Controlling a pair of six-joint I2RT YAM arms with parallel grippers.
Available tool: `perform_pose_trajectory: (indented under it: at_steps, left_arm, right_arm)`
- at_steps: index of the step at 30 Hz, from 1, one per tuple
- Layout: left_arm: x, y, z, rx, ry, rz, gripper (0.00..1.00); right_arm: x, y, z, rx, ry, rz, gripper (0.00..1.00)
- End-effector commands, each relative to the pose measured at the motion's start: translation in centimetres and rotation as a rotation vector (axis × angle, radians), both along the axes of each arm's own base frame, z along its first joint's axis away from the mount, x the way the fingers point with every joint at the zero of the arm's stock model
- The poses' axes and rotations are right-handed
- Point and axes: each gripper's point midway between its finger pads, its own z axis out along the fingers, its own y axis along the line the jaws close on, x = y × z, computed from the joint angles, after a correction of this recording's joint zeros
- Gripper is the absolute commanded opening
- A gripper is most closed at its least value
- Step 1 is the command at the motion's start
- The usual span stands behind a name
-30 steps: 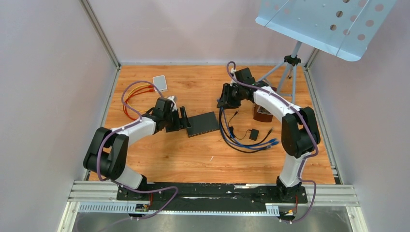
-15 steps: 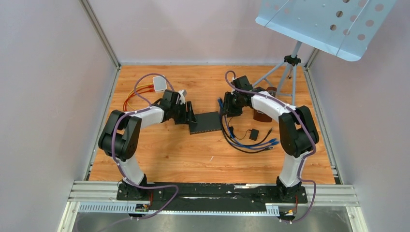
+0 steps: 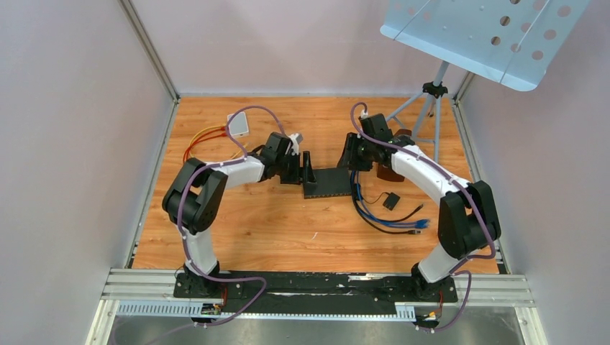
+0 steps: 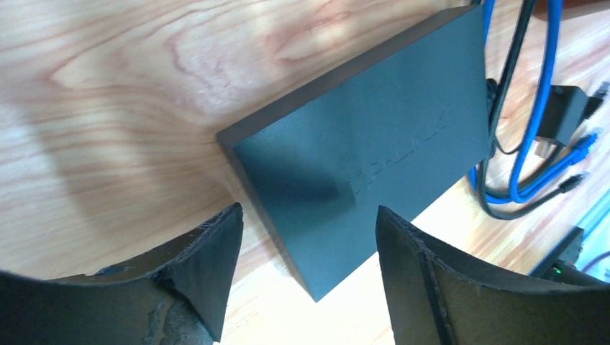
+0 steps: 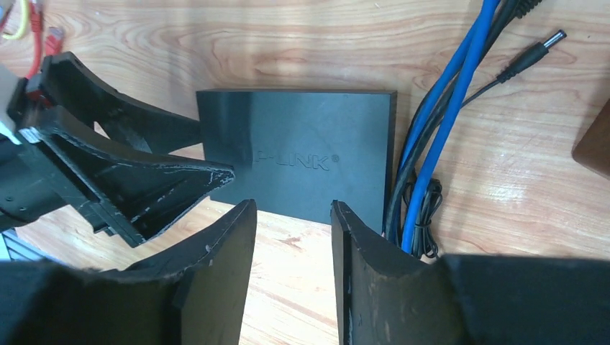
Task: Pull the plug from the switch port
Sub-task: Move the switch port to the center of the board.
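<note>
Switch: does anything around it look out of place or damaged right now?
The switch looks intact. A black power plug lies loose on the wood, in no socket, and the blue cables bunch tangled against one side of the switch. The right gripper has chipped, frayed finger edges.

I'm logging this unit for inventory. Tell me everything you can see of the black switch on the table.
The switch is a flat, matt black rectangular box with faint brand lettering on top. It lies flat on the wooden table between the open left gripper and open right gripper; contact is unclear. Blue and black cables run along its end by the right gripper; its ports show in a row along its near long edge.
</note>
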Motion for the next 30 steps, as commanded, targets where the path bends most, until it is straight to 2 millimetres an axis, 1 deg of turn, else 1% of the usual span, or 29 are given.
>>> perform_pose_trajectory:
  at_steps: [1, 2, 3, 4, 5, 6, 7, 8, 9, 10, 11, 12, 13, 14, 15, 16, 18, 19, 21, 22, 23, 24, 25, 26, 27, 28, 29, 30]
  left_arm:
    - [-0.2, 3.7, 1.1, 0.112, -0.027, 0.120, 0.81]
    - [0.1, 4.4, 2.4, 0.125, -0.064, 0.133, 0.83]
    - [0.3, 5.9, 2.6, 0.169, -0.076, 0.173, 0.86]
    - [0.6, 6.7, 4.0, 0.175, -0.115, 0.190, 0.87]
    - [0.9, 8.4, 4.3, 0.210, -0.124, 0.235, 0.90]
    - [0.9, 9.3, 5.5, 0.214, -0.157, 0.255, 0.92]
    - [1.3, 11.0, 5.8, 0.243, -0.165, 0.301, 0.95]
    - [1.4, 12.1, 6.7, 0.255, -0.192, 0.325, 0.96]
    - [1.7, 14.0, 6.8, 0.292, -0.194, 0.376, 0.99]
    - [1.9, 15.1, 7.4, 0.312, -0.214, 0.403, 1.00]
    - [2.0, 16.8, 7.3, 0.339, -0.200, 0.440, 1.00]
    - [2.2, 18.0, 7.6, 0.367, -0.205, 0.474, 1.00]
    - [2.2, 19.6, 7.4, 0.390, -0.184, 0.509, 1.00]
    - [2.4, 20.6, 7.5, 0.407, -0.178, 0.539, 1.00]
    - [2.4, 22.4, 7.3, 0.427, -0.149, 0.585, 1.00]
    - [2.6, 23.4, 7.3, 0.437, -0.134, 0.625, 1.00]
    - [2.7, 27.1, 6.8, 0.452, -0.069, 0.742, 1.00]
    - [2.4, 27.9, 6.5, 0.454, -0.033, 0.783, 1.00]
    - [2.1, 30.6, 5.6, 0.470, 0.033, 0.878, 1.00]
    - [1.9, 32.5, 5.6, 0.483, 0.057, 0.945, 1.00]
    - [1.8, 33.2, 5.0, 0.484, 0.085, 0.985, 1.00]
    - [1.5, 34.6, 5.0, 0.488, 0.110, 1.034, 1.00]
    - [1.4, 35.1, 4.2, 0.486, 0.148, 1.067, 1.00]
    - [1.3, 36.3, 4.2, 0.491, 0.172, 1.110, 1.00]
    - [1.1, 36.8, 3.3, 0.496, 0.213, 1.138, 1.00]
    - [1.1, 37.6, 3.3, 0.497, 0.234, 1.161, 1.00]
    - [1.4, 38.0, 2.9, 0.502, 0.252, 1.175, 1.00]
    - [1.3, 38.6, 2.8, 0.520, 0.263, 1.193, 1.00]
  right_arm:
    - [0.5, 0.1, 2.5, 0.042, -0.078, -0.016, 0.43]
    - [0.5, 0.1, 2.8, 0.049, -0.082, -0.014, 0.43]
    - [0.4, 0.2, 3.0, 0.060, -0.082, -0.014, 0.44]
    - [0.2, 0.4, 3.2, 0.070, -0.080, -0.009, 0.44]
    - [0.2, 0.6, 3.4, 0.080, -0.079, -0.004, 0.44]
    - [0.1, 0.7, 3.5, 0.089, -0.075, -0.001, 0.45]
    - [0.0, 0.8, 3.5, 0.098, -0.071, 0.001, 0.45]
    - [-0.2, 1.0, 3.5, 0.107, -0.065, 0.007, 0.45]
    - [-0.3, 1.2, 3.4, 0.113, -0.057, 0.011, 0.46]
    - [-0.3, 1.3, 3.4, 0.121, -0.053, 0.015, 0.46]
    - [-0.4, 1.5, 3.2, 0.126, -0.044, 0.019, 0.46]
    - [-0.5, 1.6, 3.1, 0.133, -0.037, 0.026, 0.46]
    - [-0.7, 1.9, 3.0, 0.143, -0.027, 0.036, 0.46]
    - [-0.8, 2.1, 2.9, 0.152, -0.016, 0.043, 0.46]
    - [-1.0, 2.4, 2.8, 0.158, -0.008, 0.049, 0.46]
    - [-1.2, 2.6, 2.7, 0.161, -0.002, 0.056, 0.46]
    - [-1.4, 2.9, 2.6, 0.162, 0.003, 0.066, 0.46]
    - [-1.5, 3.0, 2.5, 0.163, 0.005, 0.068, 0.46]
    - [-1.7, 3.3, 2.4, 0.168, 0.014, 0.074, 0.46]
    - [-1.8, 3.4, 2.4, 0.170, 0.016, 0.077, 0.46]
    - [-1.9, 3.5, 2.4, 0.173, 0.019, 0.081, 0.46]
    - [-2.0, 3.6, 2.3, 0.174, 0.023, 0.083, 0.46]
    - [-2.1, 3.7, 2.3, 0.175, 0.025, 0.086, 0.46]
    - [-2.2, 3.8, 2.2, 0.175, 0.028, 0.089, 0.46]
    - [-2.3, 3.9, 2.2, 0.177, 0.030, 0.091, 0.46]
    - [-2.3, 3.9, 2.2, 0.179, 0.034, 0.091, 0.46]
    - [-2.5, 4.0, 2.1, 0.182, 0.038, 0.093, 0.46]
    - [-2.6, 4.1, 2.0, 0.182, 0.042, 0.095, 0.46]
